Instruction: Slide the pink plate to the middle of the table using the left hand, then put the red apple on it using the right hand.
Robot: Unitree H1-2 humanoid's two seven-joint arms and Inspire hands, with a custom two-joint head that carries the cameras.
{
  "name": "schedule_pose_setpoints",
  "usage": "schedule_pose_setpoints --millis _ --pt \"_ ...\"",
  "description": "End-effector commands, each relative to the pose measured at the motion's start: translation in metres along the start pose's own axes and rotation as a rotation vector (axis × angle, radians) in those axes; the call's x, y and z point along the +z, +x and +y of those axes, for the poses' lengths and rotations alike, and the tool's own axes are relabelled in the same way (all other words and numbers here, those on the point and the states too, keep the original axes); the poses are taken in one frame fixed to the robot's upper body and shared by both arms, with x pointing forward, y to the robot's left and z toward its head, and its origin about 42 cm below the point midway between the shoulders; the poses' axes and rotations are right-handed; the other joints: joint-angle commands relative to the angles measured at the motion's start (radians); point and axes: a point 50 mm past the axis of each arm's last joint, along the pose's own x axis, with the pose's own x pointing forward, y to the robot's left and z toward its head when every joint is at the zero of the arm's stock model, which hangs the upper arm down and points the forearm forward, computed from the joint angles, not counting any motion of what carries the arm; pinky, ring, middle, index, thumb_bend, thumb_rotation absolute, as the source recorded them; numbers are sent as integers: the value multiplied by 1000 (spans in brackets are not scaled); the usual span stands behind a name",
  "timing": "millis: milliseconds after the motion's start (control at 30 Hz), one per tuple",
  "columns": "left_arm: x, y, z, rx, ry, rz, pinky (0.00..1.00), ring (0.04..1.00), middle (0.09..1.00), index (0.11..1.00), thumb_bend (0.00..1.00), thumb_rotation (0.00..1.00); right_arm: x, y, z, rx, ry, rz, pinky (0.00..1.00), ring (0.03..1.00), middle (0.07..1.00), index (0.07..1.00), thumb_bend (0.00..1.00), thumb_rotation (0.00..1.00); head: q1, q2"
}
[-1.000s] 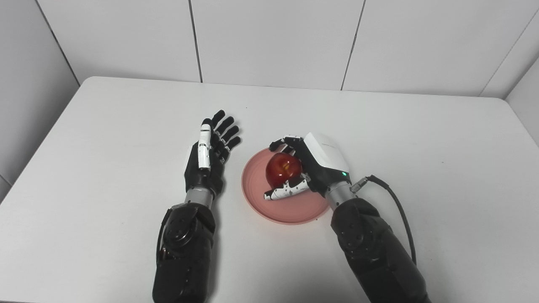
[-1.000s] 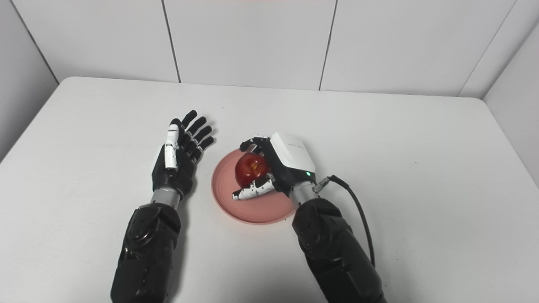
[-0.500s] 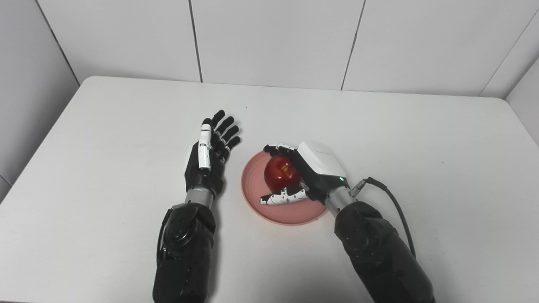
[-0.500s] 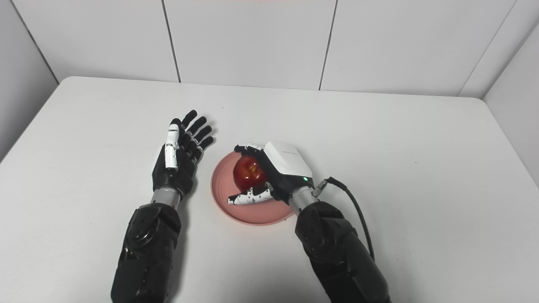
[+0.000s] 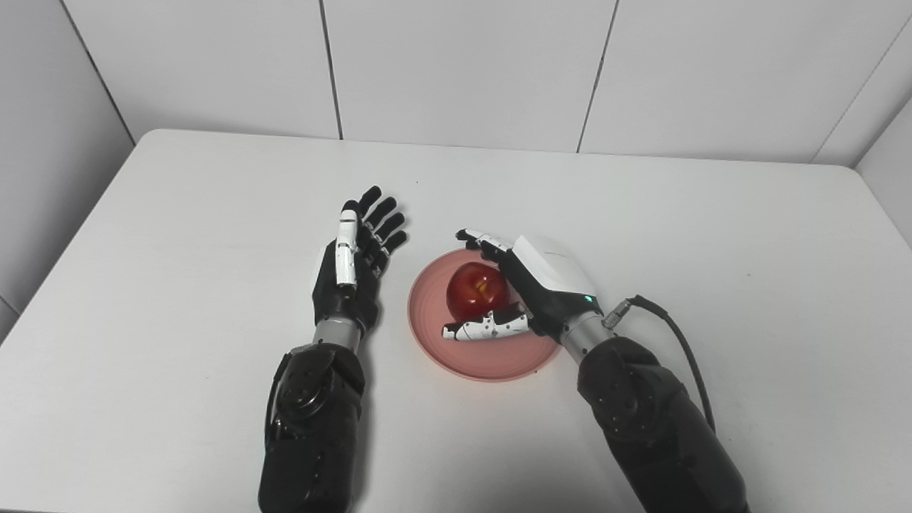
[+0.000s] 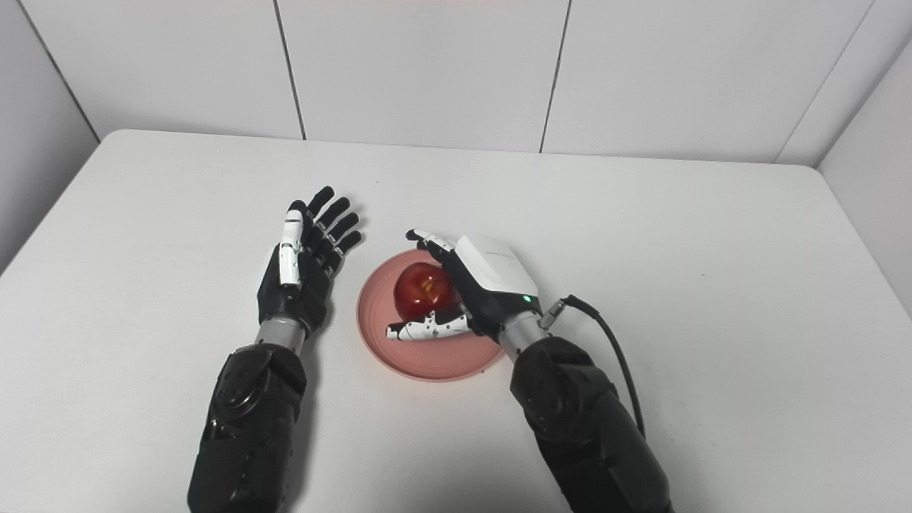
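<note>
The pink plate [image 5: 442,335] lies near the middle of the white table, and the red apple [image 5: 476,291] rests on it. My right hand [image 5: 531,288] is beside the apple on its right, open: the fingers [image 5: 476,239] stretch past the apple's far side and the thumb lies in front of it. My left hand [image 5: 354,265] rests on the table just left of the plate, open with fingers spread, not touching it.
The white table [image 5: 712,235] is bounded by grey wall panels behind and at both sides. A black cable [image 5: 677,342] loops out from my right wrist over the tabletop.
My right hand lowered the apple onto the plate and opened its fingers away from it. The left hand stayed still.
</note>
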Motion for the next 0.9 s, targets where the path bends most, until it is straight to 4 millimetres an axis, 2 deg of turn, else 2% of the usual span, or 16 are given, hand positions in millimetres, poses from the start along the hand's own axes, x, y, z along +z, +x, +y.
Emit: schedule_pose_setpoints --millis 0,633,867 --pt "2 2 -7 -1 -6 7 850 854 866 851 366 1000 11 1 -22 -86 -15 -69 751 845 877 909 1000 504 0 1" --pt "2 2 -6 -1 -11 12 847 856 868 852 362 1000 9 -7 -68 -246 104 -121 764 851 900 923 1000 560 -9 -6" --pt "3 2 -5 7 -23 12 845 850 862 845 361 1000 4 -20 -90 -359 155 -117 792 872 900 917 1000 608 -21 -10"
